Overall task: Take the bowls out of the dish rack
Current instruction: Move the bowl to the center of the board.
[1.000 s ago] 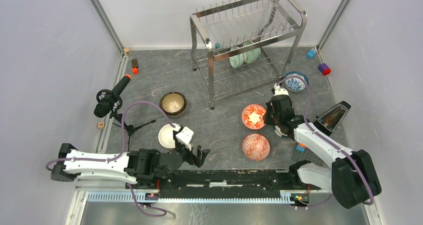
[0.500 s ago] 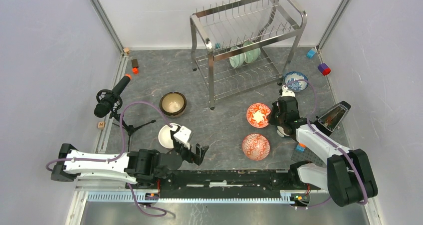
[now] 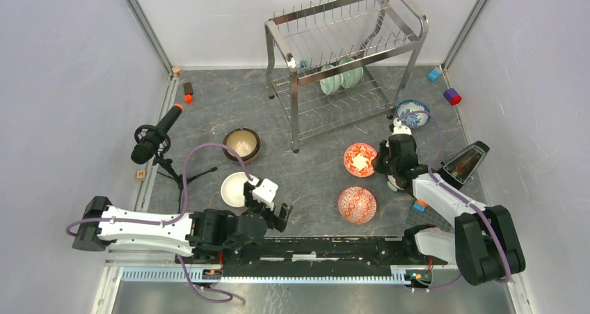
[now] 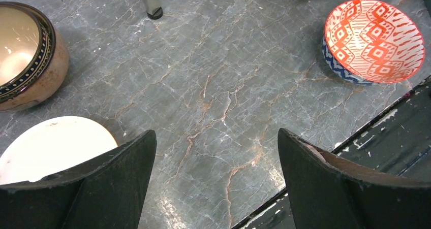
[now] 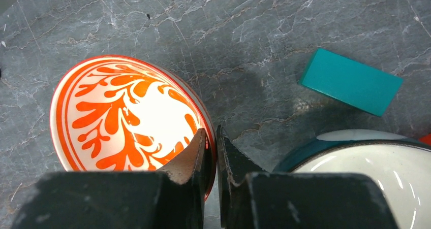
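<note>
Gripping the rim of the leaf-patterned red bowl (image 3: 358, 159) with the right end effector (image 3: 379, 162), right of centre on the desk (image 3: 313, 175).

Just starting to loosen on that rim; bowl hardly shifted from half a second ago, slightly farther right than a second ago. Left end effector (image 3: 281, 214) released, jaws wide, nudged right since then, just near-right of the white bowl (image 3: 234, 189). In the lower tier of the dish rack (image 3: 293, 115): two pale green bowls (image 3: 341, 77) on edge. Out on the desk: brown bowl (image 3: 241, 145), diamond-patterned red bowl (image 3: 357, 204), blue-and-white bowl (image 3: 412, 113).
</note>
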Tool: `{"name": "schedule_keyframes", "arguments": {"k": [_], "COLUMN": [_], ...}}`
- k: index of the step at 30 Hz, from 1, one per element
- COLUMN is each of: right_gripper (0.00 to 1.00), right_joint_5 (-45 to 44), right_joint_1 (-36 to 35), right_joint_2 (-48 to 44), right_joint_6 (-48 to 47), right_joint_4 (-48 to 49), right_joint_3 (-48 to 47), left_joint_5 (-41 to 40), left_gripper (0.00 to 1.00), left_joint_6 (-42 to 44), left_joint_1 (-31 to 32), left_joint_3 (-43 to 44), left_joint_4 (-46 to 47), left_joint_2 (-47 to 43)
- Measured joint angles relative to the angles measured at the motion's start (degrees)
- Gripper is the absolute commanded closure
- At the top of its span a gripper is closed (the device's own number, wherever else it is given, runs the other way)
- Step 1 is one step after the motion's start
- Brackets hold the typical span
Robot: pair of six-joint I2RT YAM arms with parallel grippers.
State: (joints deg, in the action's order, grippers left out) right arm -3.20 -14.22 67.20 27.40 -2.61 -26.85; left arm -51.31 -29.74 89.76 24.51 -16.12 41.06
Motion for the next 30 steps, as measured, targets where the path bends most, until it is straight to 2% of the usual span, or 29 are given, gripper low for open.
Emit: {"name": "schedule_keyframes", "arguments": {"k": [6,16,24,26,30], "right_gripper": [0.83,0.69,0.35,0.3,0.27], "right_joint_5": [0.66,2.29,3.54,3.91,4.26], "right_joint_1": [0.46,0.46,0.46,0.46,0.46], "right_joint_2": [2.38,4.13,4.44,3.82,-0.22], "right_joint_6": [-0.46,-2.27,-3.69,-3.65,-3.65], "right_joint_4": [2.43,2.91,2.08,1.44,-2.01], "right_joint_3": [-0.02,-0.46,-2.01,-2.08,-3.23], "left_joint_5": [-1.01,-1.16,-1.25,-1.42,-2.78], "left_gripper": [0.05,0.05,0.03,0.02,0.0], "left_joint_6": [0.02,0.02,0.11,0.44,2.32], "left_joint_1": [0.0,0.0,0.0,0.0,0.0], "left_joint_3": [0.31,0.48,0.9,1.22,2.51], "left_joint_4": [0.07,0.04,1.53,2.16,3.85], "left_joint_2": [0.85,0.83,1.7,2.62,5.53]}}
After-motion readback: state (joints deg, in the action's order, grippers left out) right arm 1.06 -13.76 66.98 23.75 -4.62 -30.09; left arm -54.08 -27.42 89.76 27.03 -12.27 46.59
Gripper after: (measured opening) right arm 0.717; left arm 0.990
